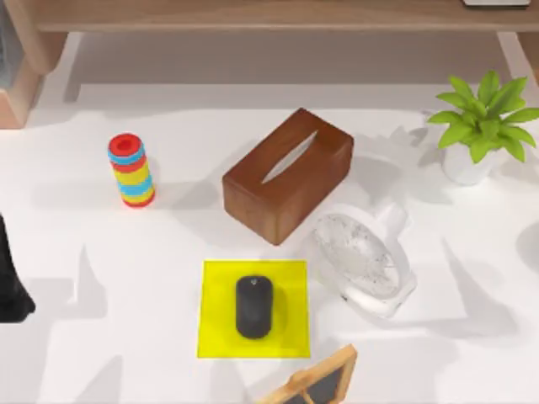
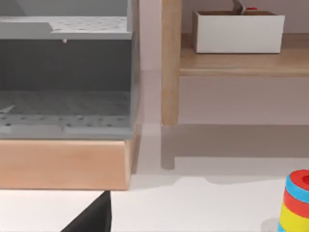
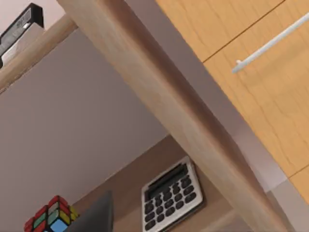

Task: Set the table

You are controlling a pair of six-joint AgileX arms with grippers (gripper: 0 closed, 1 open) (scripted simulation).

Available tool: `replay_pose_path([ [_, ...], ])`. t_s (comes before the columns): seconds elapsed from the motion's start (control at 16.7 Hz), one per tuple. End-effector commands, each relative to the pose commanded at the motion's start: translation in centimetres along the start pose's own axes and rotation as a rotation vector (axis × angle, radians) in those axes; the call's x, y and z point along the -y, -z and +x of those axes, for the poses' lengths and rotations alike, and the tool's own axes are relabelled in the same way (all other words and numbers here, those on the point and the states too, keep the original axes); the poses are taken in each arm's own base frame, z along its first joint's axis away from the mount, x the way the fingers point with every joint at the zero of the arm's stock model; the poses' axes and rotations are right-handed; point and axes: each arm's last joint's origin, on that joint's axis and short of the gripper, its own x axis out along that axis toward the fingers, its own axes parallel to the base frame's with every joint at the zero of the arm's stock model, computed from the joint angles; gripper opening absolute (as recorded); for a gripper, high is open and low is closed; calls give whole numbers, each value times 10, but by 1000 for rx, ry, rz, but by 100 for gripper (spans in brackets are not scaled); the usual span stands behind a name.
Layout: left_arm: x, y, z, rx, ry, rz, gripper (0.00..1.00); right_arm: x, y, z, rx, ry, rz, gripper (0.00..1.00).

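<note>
White worktop (image 1: 76,252) across the whole top view, long axis running left to right, shelf (image 1: 253,15) along the upper edge. At centre, brown tissue box (image 1: 288,174), long axis slanting from lower left to upper right. Below it, yellow mat (image 1: 215,328) with black mouse (image 1: 253,306) on it, long axis pointing up the frame. Just right of the mat, white fan (image 1: 362,261), lying tilted. Ring stack (image 1: 130,170) upright at upper left; plant (image 1: 482,126) at upper right; small chalkboard (image 1: 316,383) at lower edge. Left arm (image 1: 10,282) at left edge. Cannot tell state of either tool. In right wrist view, calculator (image 3: 171,193) and cube (image 3: 50,215) on a shelf.
</note>
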Motion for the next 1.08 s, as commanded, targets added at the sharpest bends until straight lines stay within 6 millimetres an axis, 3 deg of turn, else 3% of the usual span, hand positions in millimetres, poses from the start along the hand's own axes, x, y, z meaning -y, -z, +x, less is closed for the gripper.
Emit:
replay_pose_path([
  [0.24,0,0,0,0,0,0,100,-7,28,-74,12,-55,-269,100],
  [0.42,0,0,0,0,0,0,100,6,56,-107,18,-74,-442,100],
  [0.72,0,0,0,0,0,0,100,31,93,-125,-7,-60,-638,100],
  [1.08,0,0,0,0,0,0,100,36,100,-126,-15,-53,-668,100],
])
